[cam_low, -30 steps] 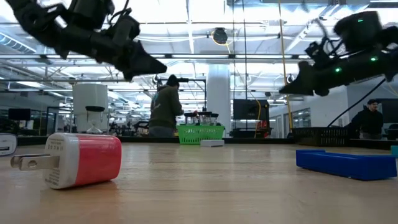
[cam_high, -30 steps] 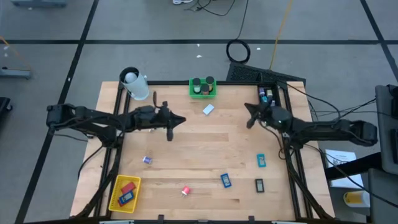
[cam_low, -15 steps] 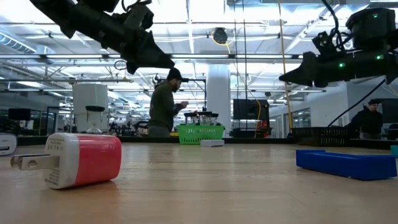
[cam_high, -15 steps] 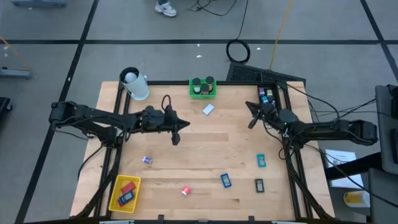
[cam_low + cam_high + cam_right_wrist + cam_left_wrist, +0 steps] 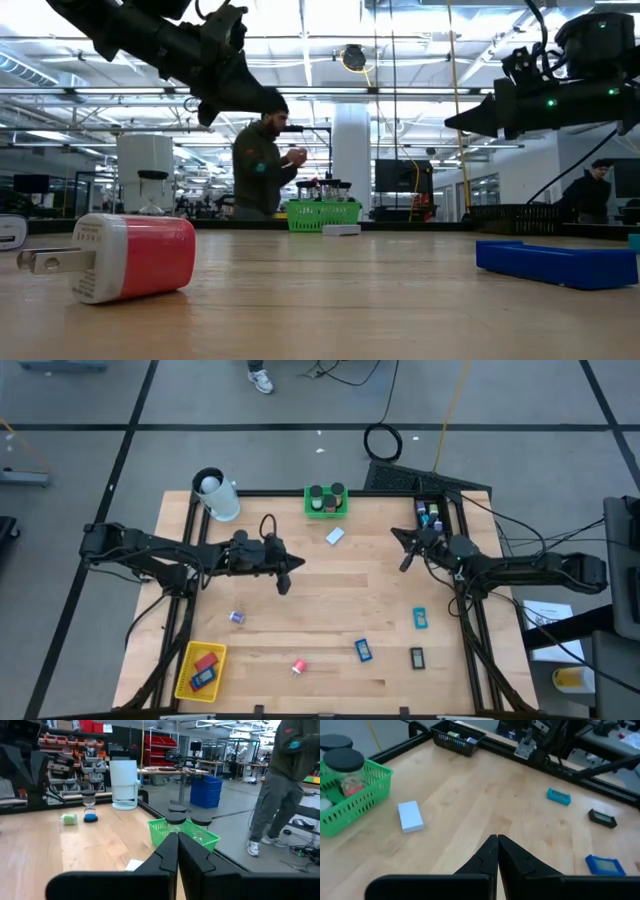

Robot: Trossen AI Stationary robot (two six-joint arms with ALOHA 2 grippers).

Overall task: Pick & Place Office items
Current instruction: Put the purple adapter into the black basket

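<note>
My left gripper (image 5: pixel 291 565) hangs shut above the bare wood left of centre; its closed fingertips (image 5: pixel 496 840) point toward the table's right side. My right gripper (image 5: pixel 399 546) is shut too (image 5: pixel 176 838) and hovers near the far right, beside the black basket. Neither is over an item. A white block (image 5: pixel 335 536) lies flat near the green basket. A teal block (image 5: pixel 420 618), a blue block (image 5: pixel 363 650), a black piece (image 5: pixel 417 656), a red-and-white plug (image 5: pixel 125 256) and a purple bit (image 5: pixel 237 617) lie scattered on the near half.
A green basket (image 5: pixel 326 501) with black-lidded cylinders stands at the far edge, a black basket (image 5: pixel 430 513) at the far right, and a yellow basket (image 5: pixel 200 670) holding a red and a blue block at the near left. A white cylinder (image 5: pixel 215 495) stands at the far left. A person stands beyond the table.
My left gripper has drifted a little toward the table's right edge, staying shut. My right gripper has risen slightly and tipped closer to level. The person behind the table has walked and turned.
</note>
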